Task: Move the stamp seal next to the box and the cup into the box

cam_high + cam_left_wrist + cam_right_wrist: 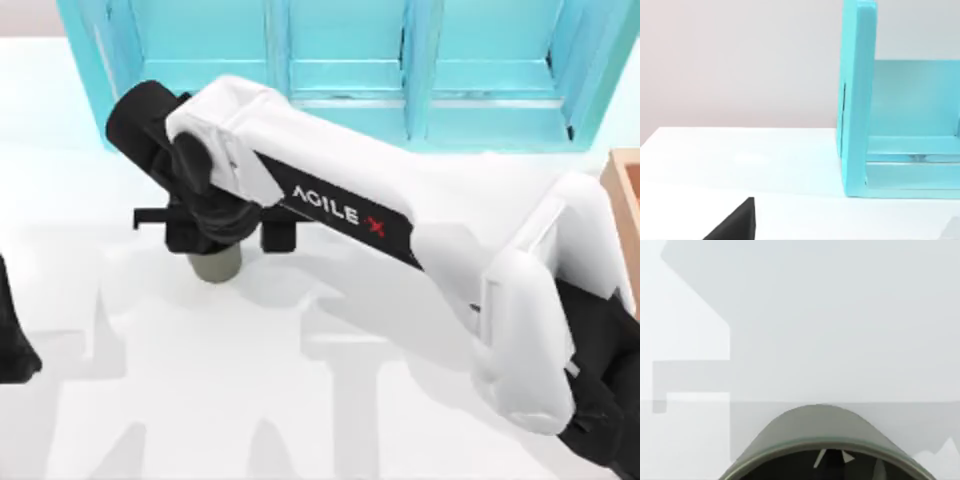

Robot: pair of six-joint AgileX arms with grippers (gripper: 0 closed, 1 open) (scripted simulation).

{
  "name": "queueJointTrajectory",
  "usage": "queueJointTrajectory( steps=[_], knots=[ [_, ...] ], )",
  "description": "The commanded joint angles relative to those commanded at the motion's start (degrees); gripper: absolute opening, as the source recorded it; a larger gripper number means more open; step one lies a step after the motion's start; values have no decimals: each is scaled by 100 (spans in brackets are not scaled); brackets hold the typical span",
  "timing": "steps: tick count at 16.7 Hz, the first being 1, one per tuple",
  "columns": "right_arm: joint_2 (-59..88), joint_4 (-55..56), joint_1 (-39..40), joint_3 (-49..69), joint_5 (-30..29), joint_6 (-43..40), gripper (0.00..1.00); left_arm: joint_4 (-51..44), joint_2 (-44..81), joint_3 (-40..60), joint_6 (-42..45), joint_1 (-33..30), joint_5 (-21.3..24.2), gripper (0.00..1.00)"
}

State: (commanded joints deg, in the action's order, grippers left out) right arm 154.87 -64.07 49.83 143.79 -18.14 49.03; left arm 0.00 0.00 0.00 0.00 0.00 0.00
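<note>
The dark olive-grey cup [216, 268] stands on the white table left of centre, in front of the cabinet. My right arm reaches across the table, and its right gripper [228, 240] hangs directly over the cup, open, with a black finger on either side. In the right wrist view the cup's rim [820, 442] and dark inside are very near. A corner of the tan box [626, 190] shows at the table's right edge. The stamp seal is hidden. My left gripper [10, 345] is parked at the left edge.
A large turquoise shelved cabinet [400, 70] runs along the back of the table, and its side wall [859, 100] shows in the left wrist view. The right arm's white links span the middle of the table, from the right edge to the cup.
</note>
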Motion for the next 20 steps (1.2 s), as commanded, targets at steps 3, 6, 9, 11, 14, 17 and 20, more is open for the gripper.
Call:
queueJointTrajectory(
  steps=[3, 6, 9, 11, 14, 17, 20],
  knots=[
    [0, 0, 0, 0, 0, 0, 10, 0, 0, 0, 0, 0, 0, 100],
    [0, 0, 0, 0, 0, 0, 0, 0, 0, 0, 0, 0, 0, 100],
    [0, 0, 0, 0, 0, 0, 0, 0, 0, 0, 0, 0, 0, 100],
    [0, 0, 0, 0, 0, 0, 0, 0, 0, 0, 0, 0, 0, 100],
    [-45, -4, 16, -36, 4, 3, 0, 0, 0, 0, 0, 0, 0, 100],
    [-442, 29, -109, -425, 41, -115, 0, 0, 0, 0, 0, 0, 0, 100],
    [-1224, 76, -327, -1166, 107, -347, 0, 0, 0, 0, 0, 0, 0, 100]
  ],
)
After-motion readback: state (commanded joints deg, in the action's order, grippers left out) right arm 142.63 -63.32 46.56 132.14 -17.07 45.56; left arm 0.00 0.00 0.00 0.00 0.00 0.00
